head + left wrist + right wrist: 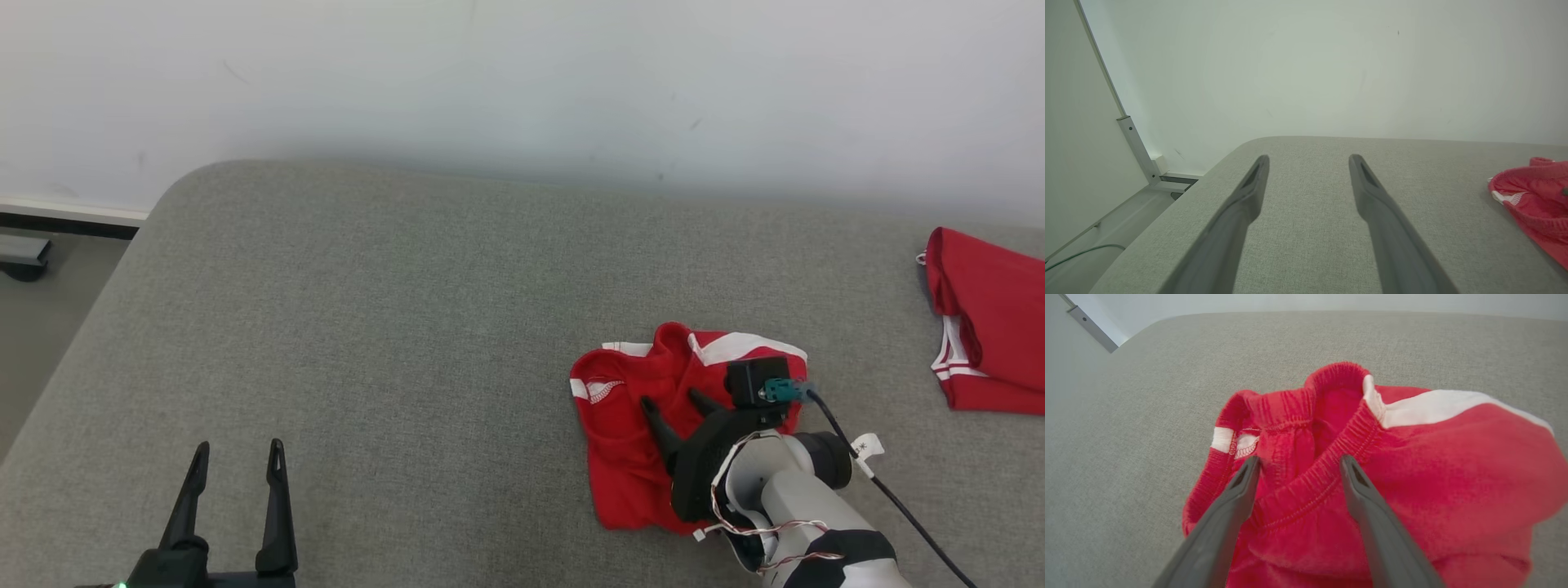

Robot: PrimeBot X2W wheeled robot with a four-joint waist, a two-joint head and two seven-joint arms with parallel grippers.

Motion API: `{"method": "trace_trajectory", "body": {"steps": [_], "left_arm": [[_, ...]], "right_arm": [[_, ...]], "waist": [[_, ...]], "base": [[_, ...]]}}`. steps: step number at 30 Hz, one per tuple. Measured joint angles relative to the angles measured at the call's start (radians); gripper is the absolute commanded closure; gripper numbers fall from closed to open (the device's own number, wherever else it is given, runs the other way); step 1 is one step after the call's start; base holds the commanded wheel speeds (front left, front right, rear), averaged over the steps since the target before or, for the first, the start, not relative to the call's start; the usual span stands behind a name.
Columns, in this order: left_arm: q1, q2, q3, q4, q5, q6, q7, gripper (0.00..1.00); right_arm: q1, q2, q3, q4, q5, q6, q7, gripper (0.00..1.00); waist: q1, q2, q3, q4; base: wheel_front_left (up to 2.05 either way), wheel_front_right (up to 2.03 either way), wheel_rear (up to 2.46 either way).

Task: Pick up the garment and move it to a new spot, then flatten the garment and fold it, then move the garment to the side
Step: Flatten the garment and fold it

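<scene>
1. A crumpled red garment with white stripes lies in a heap on the grey upholstered surface, in its near right part and well apart from the rounded far left corner
2. The right hand is over the heap with its two fingers apart. The elastic waistband runs between them, and it is not clear whether the tips touch the cloth
3. The left hand sits by the near left edge, fingers apart with nothing between them, well away from the garment
4. Risk: if the fingers close here they may catch only the waistband's rim or a single layer. Such a thin pinch on soft, stretchy cloth could slip, so the heap would fall back
5. Risk: lifted from one point, the garment would probably hang bunched and twisted and land wrinkled, making flattening harder
6. Risk: a second red garment lies at the right edge. Setting the heap down near it could let the two overlap or be confused
7. Risk: the dark cable trailing from the right wrist passes just beside the heap and could drag a fold
</scene>
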Motion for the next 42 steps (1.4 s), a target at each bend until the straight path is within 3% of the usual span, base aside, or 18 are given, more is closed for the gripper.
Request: {"method": "trace_trajectory", "body": {"steps": [1,2,3,12,19,27,40,41,42], "left_arm": [[0.0,0.0,0.002,0.0,0.0,0.0,0.0,0.0],[0.0,-0.001,0.004,-0.001,0.0,0.0,0.0,0.0],[0.0,-0.001,0.006,0.0,0.0,0.0,0.0,0.0],[-0.001,-0.006,0.015,0.002,0.0,-0.004,0.0,0.0],[0.011,-0.011,0.022,0.002,0.0,-0.011,0.0,0.0],[0.025,-0.019,0.027,0.0,-0.001,-0.019,0.0,0.0],[0.024,-0.027,0.023,0.008,0.002,-0.029,0.0,0.0],[0.025,-0.027,0.023,0.008,0.002,-0.03,0.0,0.0],[0.025,-0.027,0.024,0.008,0.003,-0.03,0.0,0.0]], "right_arm": [[-0.003,0.003,0.004,0.015,0.0,0.0,-0.001,0.0],[-0.006,0.007,0.008,0.026,0.001,0.0,-0.008,0.56],[-0.011,0.01,0.015,0.035,0.0,0.0,-0.016,1.0],[-0.03,0.011,0.069,0.033,0.022,0.0,-0.13,1.0],[0.058,-0.035,0.175,-0.088,0.096,0.0,-0.178,1.0],[0.164,-0.103,0.298,-0.232,0.133,0.0,-0.139,1.0],[0.245,-0.096,0.318,-0.315,0.172,0.0,-0.108,1.0],[0.25,-0.096,0.315,-0.312,0.172,0.0,-0.106,0.96],[0.253,-0.097,0.311,-0.309,0.171,0.0,-0.11,0.54]], "waist": [[0.0,0.0,0.002,0.0],[0.0,0.0,0.003,-0.001],[0.0,0.0,0.004,-0.003],[0.0,0.0,0.0,-0.019],[-0.0001,0.0,-0.022,-0.032],[-0.0001,0.0,-0.025,-0.051],[-0.0001,0.0,-0.033,-0.049],[-0.0001,0.0,-0.034,-0.05],[0.0,0.0,-0.036,-0.051]], "base": [[0.0,0.0,0.0],[0.0,0.0,0.0],[0.0,0.0,0.0],[0.0,0.0,0.0],[0.0,0.0,0.0],[0.0,0.0,0.0],[0.0,0.0,0.0],[0.0,0.0,0.0],[0.0,0.0,0.0]]}}
